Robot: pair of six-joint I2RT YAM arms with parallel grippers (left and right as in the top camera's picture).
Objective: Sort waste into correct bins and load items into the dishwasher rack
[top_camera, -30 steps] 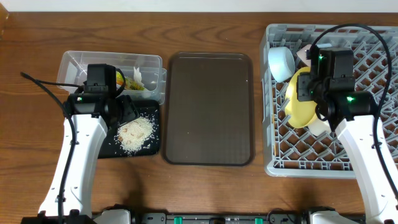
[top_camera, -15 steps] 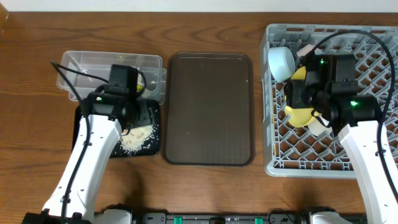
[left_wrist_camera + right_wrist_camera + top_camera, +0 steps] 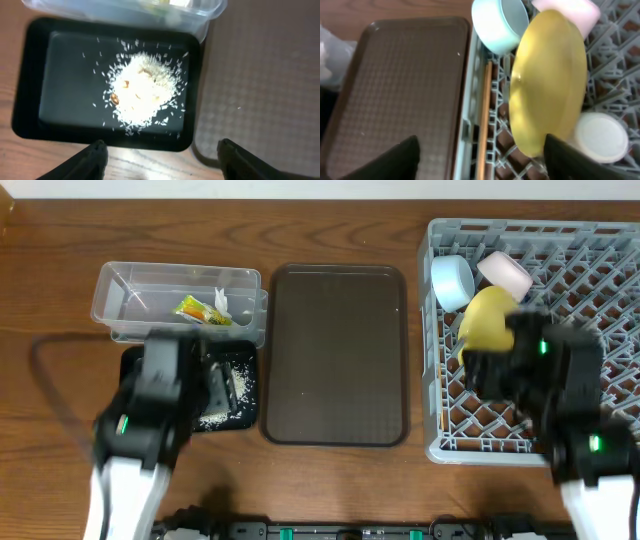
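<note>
- Waste looks sorted: the rice scraps [image 3: 142, 92] lie heaped in the black tray [image 3: 55, 55]. The snack wrapper [image 3: 192, 308] and the tissue [image 3: 220, 302] sit in the clear tub [image 3: 130, 285] just behind it.
- My left gripper [image 3: 161, 149] hangs above the near edge of the black tray, spread wide with nothing in it.
- Dishes are in the dishwasher rack [image 3: 600, 260]. The yellow plate [image 3: 547, 80] stands on edge among the pegs, with the light-blue bowl [image 3: 497, 22] and a pale bowl [image 3: 567, 7] behind it. The small pale cup [image 3: 601, 137] is beside it and the chopsticks [image 3: 485, 115] lie along the rack's left wall.
- My right gripper [image 3: 481, 146] hovers over the rack, spread wide and empty, clear of the plate.
- The brown serving tray [image 3: 335, 355] on the desk [image 3: 330, 220] carries nothing.
- I judge the step in hand to be the release after the last placement, with the task essentially complete.
- The next move calls for lifting both arms straight up and away, without nudging the upright plate or the tray's rim.
</note>
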